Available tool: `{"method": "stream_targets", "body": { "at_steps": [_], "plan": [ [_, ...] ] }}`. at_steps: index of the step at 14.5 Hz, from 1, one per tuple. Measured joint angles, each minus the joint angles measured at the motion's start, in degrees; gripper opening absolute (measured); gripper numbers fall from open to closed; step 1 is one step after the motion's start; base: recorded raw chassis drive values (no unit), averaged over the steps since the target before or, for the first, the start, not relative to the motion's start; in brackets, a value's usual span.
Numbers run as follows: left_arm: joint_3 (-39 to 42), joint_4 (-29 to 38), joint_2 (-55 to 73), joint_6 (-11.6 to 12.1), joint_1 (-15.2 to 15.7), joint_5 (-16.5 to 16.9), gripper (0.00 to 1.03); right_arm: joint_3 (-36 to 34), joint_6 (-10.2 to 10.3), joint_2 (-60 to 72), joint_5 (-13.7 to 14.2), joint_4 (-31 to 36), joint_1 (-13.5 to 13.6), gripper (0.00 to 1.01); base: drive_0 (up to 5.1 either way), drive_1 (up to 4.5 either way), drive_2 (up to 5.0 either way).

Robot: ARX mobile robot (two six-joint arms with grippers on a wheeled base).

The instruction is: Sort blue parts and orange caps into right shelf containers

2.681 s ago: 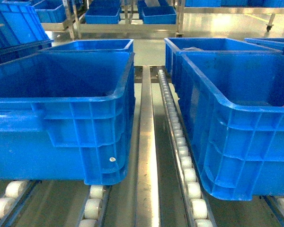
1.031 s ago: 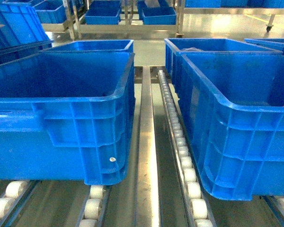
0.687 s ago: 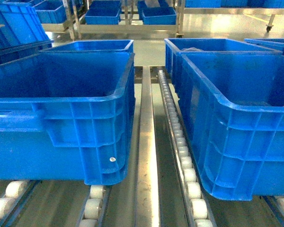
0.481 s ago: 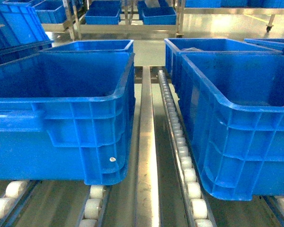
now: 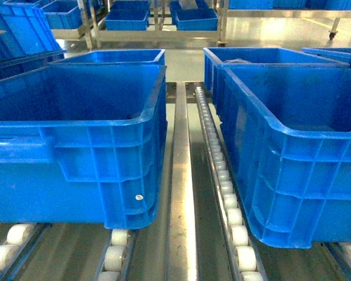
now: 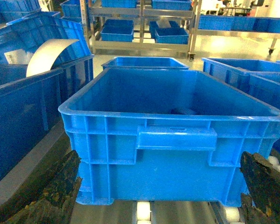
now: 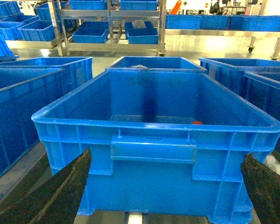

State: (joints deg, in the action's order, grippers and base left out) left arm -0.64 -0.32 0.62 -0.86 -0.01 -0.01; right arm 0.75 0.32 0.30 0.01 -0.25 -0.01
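Two large blue crates stand side by side on the roller shelf in the head view, a left one (image 5: 76, 146) and a right one (image 5: 292, 158). Neither gripper shows there. My left gripper (image 6: 160, 154) is open in front of the left crate's (image 6: 177, 140) near wall, its dark fingers (image 6: 51, 191) spread wide and holding nothing. A dark rounded piece (image 6: 183, 111) lies on that crate's floor; I cannot tell what it is. My right gripper (image 7: 167, 153) is likewise open and holds nothing before the right crate (image 7: 154, 149), which holds a small orange cap (image 7: 196, 122).
White rollers (image 5: 222, 175) and a metal rail (image 5: 181, 175) run between the crates. More blue crates stand behind (image 5: 114, 57) and on a steel rack at the back (image 5: 158, 20). A crate to the far left holds a curved white sheet (image 6: 49, 53).
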Motion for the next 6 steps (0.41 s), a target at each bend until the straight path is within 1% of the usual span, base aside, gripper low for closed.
{"method": "stream_targets", "body": {
  "at_steps": [6],
  "plan": [
    [0.0, 0.0, 0.0, 0.0, 0.0, 0.0, 0.98, 0.0, 0.0, 0.0, 0.0, 0.0, 0.0, 0.98, 0.0, 0.0, 0.0]
  ]
}}
